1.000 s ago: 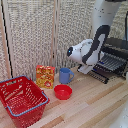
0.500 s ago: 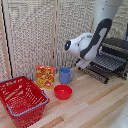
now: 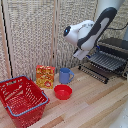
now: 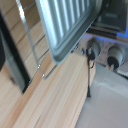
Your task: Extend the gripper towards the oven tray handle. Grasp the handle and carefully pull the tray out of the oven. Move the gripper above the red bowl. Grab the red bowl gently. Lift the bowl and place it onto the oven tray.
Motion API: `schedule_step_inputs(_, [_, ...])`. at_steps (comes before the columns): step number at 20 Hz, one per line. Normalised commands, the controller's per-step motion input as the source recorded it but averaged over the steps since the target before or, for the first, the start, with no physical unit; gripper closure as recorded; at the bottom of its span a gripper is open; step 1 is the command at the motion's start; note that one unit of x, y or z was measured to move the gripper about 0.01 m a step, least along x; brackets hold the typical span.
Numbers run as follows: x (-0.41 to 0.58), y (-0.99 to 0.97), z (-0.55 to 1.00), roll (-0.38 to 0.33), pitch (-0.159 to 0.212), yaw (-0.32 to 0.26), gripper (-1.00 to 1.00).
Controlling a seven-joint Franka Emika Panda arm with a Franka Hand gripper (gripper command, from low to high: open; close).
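The oven (image 3: 116,46) stands at the exterior view's right on the wooden table. The dark wire tray (image 3: 104,62) sticks out of its front, with the thin handle bar (image 3: 93,73) along its front edge. My gripper (image 3: 80,54) hangs from the white arm just left of the tray's front corner, above the table and apart from the handle. Its fingers are too blurred to read. The red bowl (image 3: 63,92) sits on the table lower left of the gripper, empty. The wrist view shows thin wire bars (image 4: 31,47) and oven knobs (image 4: 93,48), with no fingers clearly seen.
A blue mug (image 3: 65,75) stands just behind the bowl. An orange-yellow box (image 3: 45,76) is left of it. A large red mesh basket (image 3: 22,100) fills the front left. A ridged grey metal tray (image 4: 70,25) shows in the wrist view. A slatted screen (image 3: 30,35) backs the table.
The arm has drawn back from the tray front, moving left and upward. The tray, bowl and other things have stayed in place.
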Motion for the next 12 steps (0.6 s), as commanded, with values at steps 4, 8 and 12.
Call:
schedule_step_inputs(4, [0.000, 0.31, 0.18, 0.306, 0.027, -0.182, -1.00])
schedule_step_inputs(8, [0.000, 0.30, 0.13, 0.316, 0.067, -0.161, -1.00])
schedule_step_inputs(12, [0.000, 0.30, 0.11, 0.320, 0.084, -0.149, -1.00])
